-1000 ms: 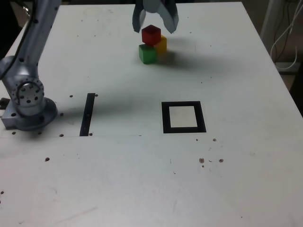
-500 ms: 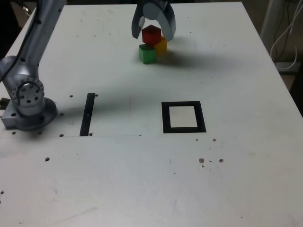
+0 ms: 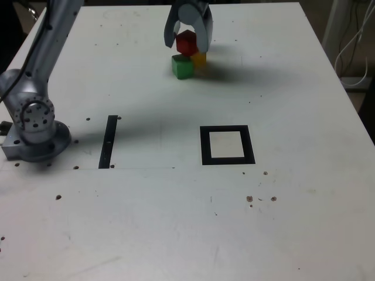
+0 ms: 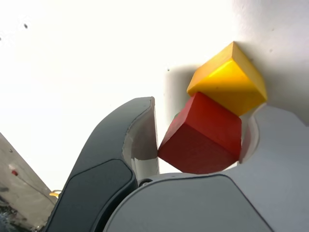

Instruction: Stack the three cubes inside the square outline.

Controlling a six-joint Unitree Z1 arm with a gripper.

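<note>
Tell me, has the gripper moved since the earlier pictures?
Yes. The gripper came down around the red cube, nearer the green cube, its jaws narrowing.

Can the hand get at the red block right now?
Probably yes. The hand already straddles the red block, which sits on top of the green block and yellow block with nothing covering it.
</note>
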